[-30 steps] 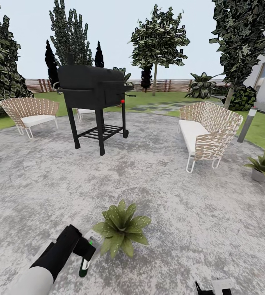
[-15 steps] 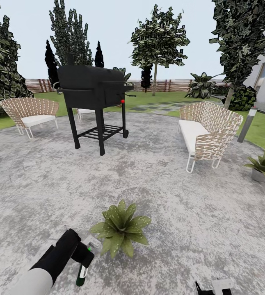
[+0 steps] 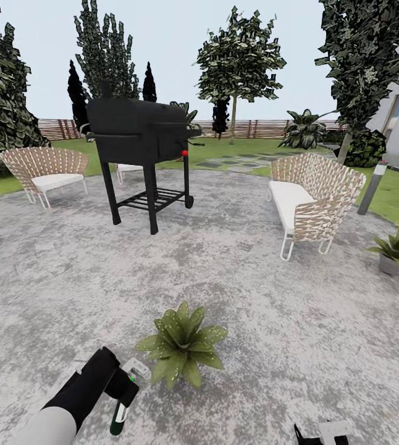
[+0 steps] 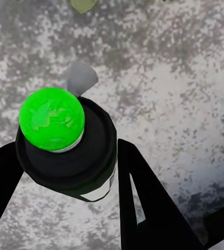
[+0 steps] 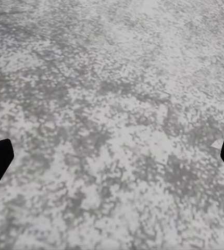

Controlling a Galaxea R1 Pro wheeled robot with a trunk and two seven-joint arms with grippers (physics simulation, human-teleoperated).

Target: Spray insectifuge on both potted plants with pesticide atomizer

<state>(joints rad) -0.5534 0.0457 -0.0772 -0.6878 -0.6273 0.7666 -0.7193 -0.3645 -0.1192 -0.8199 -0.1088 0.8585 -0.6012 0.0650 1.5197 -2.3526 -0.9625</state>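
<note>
Left gripper [image 3: 124, 390] clenched on the pesticide atomizer [image 3: 120, 413], bottle hanging below the fingers, low over the patio [image 3: 286, 346], just beside the near potted plant [image 3: 181, 346]. Wrist view: black fingers [image 4: 143, 208] flanking the black trigger head, round green spot [image 4: 51, 119] on top, grey nozzle tip toward a leaf edge.

Step in hand, by judgement: spraying the near plant. To do well: aim nozzle at rosette centre, sweep across all leaves, avoid brushing the foliage, hold bottle steady in the grip. Then carry over to the far potted plant [image 3: 397, 248] at the patio edge, well apart, past the wicker sofa [image 3: 314, 201].

Right gripper [image 5: 112, 156] released, fingertips spread wide over bare paving, holding nothing.

Materials: patio mottled grey, grainy, flat. Leaves broad, pointed, speckled green, low star-shaped rosettes; far one in a small grey pot. Bottle body dark, glossy, cylindrical. Grill [image 3: 141, 133] matte black, boxy, on legs. Sofa woven tan with white cushion.
</note>
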